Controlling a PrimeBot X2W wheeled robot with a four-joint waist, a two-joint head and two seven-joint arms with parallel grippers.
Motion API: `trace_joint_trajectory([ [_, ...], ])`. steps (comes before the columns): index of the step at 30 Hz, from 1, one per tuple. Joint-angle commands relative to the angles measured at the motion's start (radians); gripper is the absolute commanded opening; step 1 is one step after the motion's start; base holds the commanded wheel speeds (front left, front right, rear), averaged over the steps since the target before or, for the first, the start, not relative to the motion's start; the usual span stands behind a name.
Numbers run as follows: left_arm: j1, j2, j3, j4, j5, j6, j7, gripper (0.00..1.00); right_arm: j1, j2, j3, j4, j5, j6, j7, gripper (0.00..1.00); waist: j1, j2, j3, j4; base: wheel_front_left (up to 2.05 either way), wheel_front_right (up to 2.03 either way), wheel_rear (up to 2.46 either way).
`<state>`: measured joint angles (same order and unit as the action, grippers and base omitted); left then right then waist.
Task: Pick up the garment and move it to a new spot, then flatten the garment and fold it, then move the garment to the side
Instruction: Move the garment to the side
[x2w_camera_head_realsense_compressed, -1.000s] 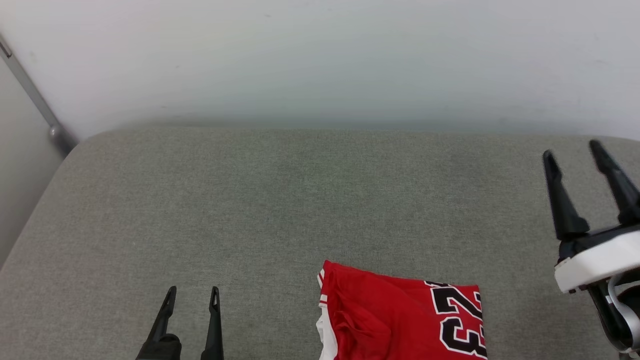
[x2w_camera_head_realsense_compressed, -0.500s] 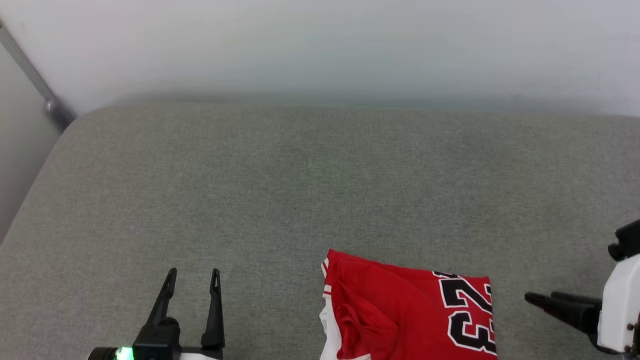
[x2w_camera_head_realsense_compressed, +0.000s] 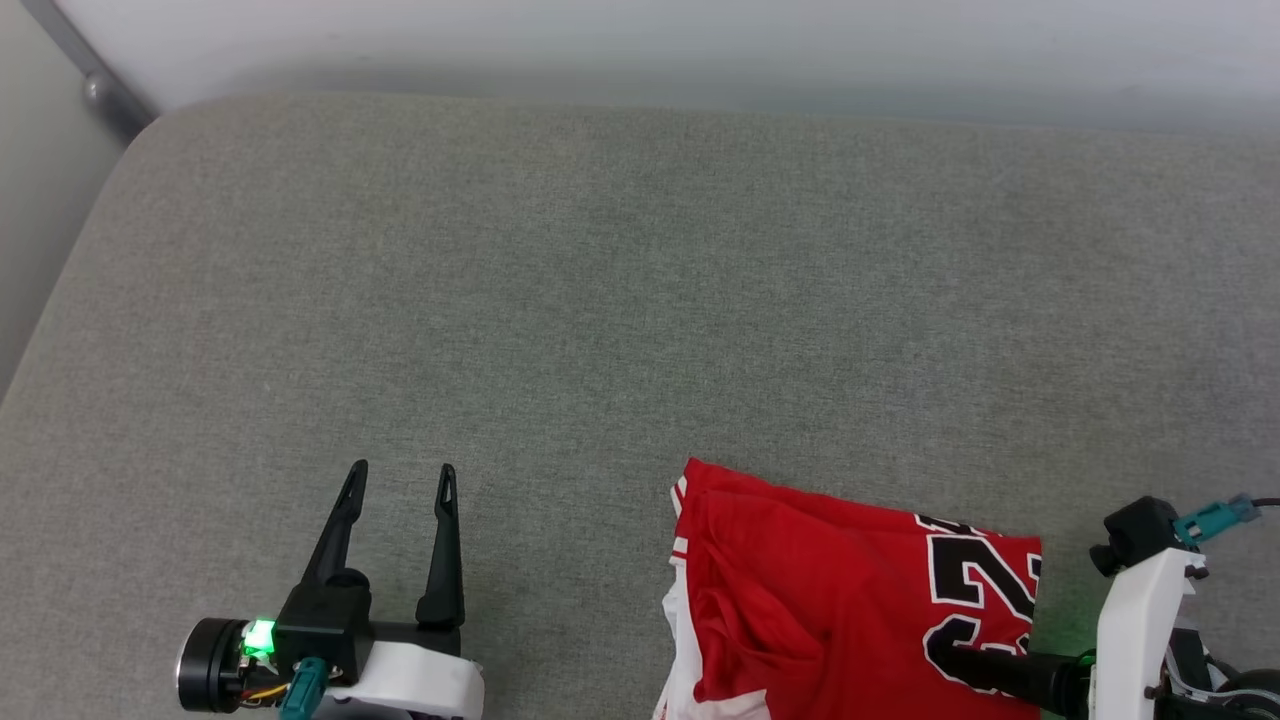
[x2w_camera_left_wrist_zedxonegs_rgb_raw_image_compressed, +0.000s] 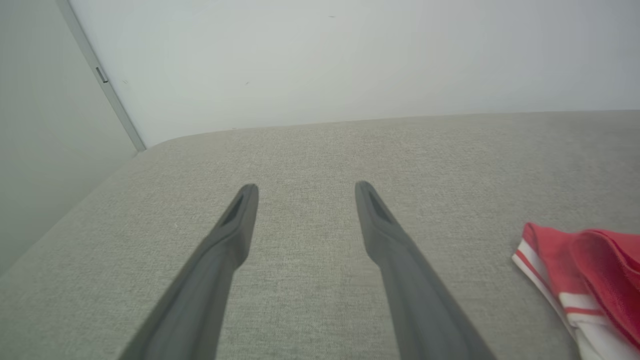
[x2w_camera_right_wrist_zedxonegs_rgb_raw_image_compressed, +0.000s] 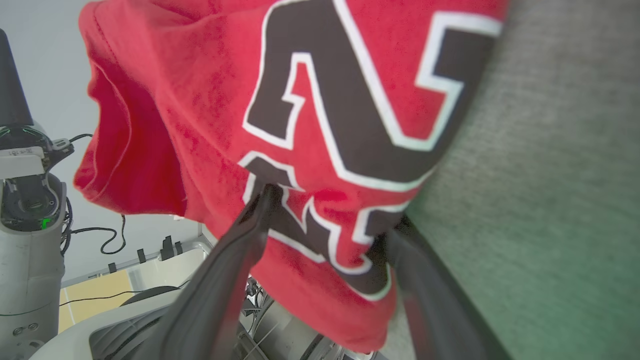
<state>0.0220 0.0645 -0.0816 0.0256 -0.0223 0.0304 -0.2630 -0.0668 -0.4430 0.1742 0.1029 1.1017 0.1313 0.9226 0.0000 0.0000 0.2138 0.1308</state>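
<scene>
The garment (x2w_camera_head_realsense_compressed: 820, 600), red with a black, white-edged number and white striped sleeve trim, lies folded at the near edge of the grey cushion (x2w_camera_head_realsense_compressed: 600, 300). In the right wrist view the garment (x2w_camera_right_wrist_zedxonegs_rgb_raw_image_compressed: 320, 100) overhangs that edge. My right gripper (x2w_camera_head_realsense_compressed: 945, 660) points left at its numbered end. My right gripper (x2w_camera_right_wrist_zedxonegs_rgb_raw_image_compressed: 335, 215) is open, one finger lying on top of the cloth and the other coming out from under its edge. My left gripper (x2w_camera_head_realsense_compressed: 400, 480) is held open and empty above the cushion, left of the garment. In the left wrist view, my left gripper (x2w_camera_left_wrist_zedxonegs_rgb_raw_image_compressed: 306, 192) has the sleeve trim (x2w_camera_left_wrist_zedxonegs_rgb_raw_image_compressed: 550, 270) to its right.
A pale wall runs behind the cushion, and a grey metal pole (x2w_camera_head_realsense_compressed: 95, 85) leans at the far left corner. The cushion's rounded left edge drops off at the picture's left side. Below the near edge are my own base and cables (x2w_camera_right_wrist_zedxonegs_rgb_raw_image_compressed: 30, 200).
The head camera has tilted down. My right gripper has swung from upright at the far right to pointing left, low, onto the garment's numbered end. The left gripper has stayed open.
</scene>
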Motion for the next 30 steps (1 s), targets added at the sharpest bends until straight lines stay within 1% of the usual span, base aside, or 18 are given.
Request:
trace_joint_trajectory([
  [1, -0.013, 0.0, 0.002, 0.001, 0.001, 0.0, -0.002, 1.0, -0.007, 0.016, 0.017, 0.016, 0.012, -0.001, -0.007, 1.0, 0.0, 0.0, 0.018, 0.014, 0.0, 0.0, 0.0],
  [5, -0.027, -0.002, 0.002, 0.005, -0.001, 0.001, -0.002, 1.0, -0.015, 0.015, 0.064, 0.029, 0.021, -0.001, -0.017, 1.0, 0.0, 0.0, 0.027, 0.022, 0.0, 0.0, 0.0],
  [6, -0.029, -0.003, 0.0, 0.007, 0.0, 0.001, -0.002, 1.0, -0.018, 0.009, 0.074, 0.031, 0.02, -0.002, -0.021, 0.46, 0.0, 0.0, 0.027, 0.024, 0.0, 0.0, 0.0],
  [7, -0.03, -0.003, -0.001, 0.009, 0.0, 0.002, -0.002, 1.0, -0.019, 0.003, 0.082, 0.029, 0.017, -0.002, -0.031, 0.02, 0.0, 0.0, 0.027, 0.026, 0.0, 0.0, 0.0],
  [8, -0.029, -0.004, -0.001, 0.011, 0.0, 0.003, -0.002, 1.0, -0.025, -0.003, 0.092, 0.026, 0.012, -0.002, -0.04, 0.0, 0.0, 0.0, 0.024, 0.027, 0.0, 0.0, 0.0],
  [13, -0.001, -0.007, -0.001, 0.019, -0.004, 0.011, -0.002, 1.0, -0.074, -0.058, 0.134, -0.023, 0.002, -0.001, -0.089, 0.0, 0.0, 0.0, -0.008, 0.009, 0.0, 0.0, 0.0],
  [18, 0.038, -0.008, 0.008, 0.018, -0.008, 0.017, -0.002, 1.0, -0.13, -0.132, 0.188, -0.094, -0.028, -0.001, -0.131, 0.0, 0.0, 0.0, -0.062, -0.049, 0.0, 0.0, 0.0],
  [21, 0.058, -0.009, 0.01, 0.013, -0.012, 0.017, -0.002, 1.0, -0.171, -0.192, 0.218, -0.137, -0.052, -0.001, -0.141, 0.0, 0.0, 0.0, -0.078, -0.098, 0.0, 0.0, 0.0],
  [26, 0.067, -0.01, 0.022, -0.006, -0.014, 0.018, -0.002, 1.0, -0.261, -0.313, 0.289, -0.191, -0.125, -0.001, -0.14, 0.0, 0.0, 0.0, -0.061, -0.212, 0.0, 0.0, 0.0],
  [30, 0.035, -0.009, 0.038, -0.027, -0.01, 0.015, -0.002, 1.0, -0.358, -0.398, 0.318, -0.17, -0.185, -0.001, -0.161, 0.0, 0.0, 0.0, -0.009, -0.298, 0.0, 0.0, 0.0],
])
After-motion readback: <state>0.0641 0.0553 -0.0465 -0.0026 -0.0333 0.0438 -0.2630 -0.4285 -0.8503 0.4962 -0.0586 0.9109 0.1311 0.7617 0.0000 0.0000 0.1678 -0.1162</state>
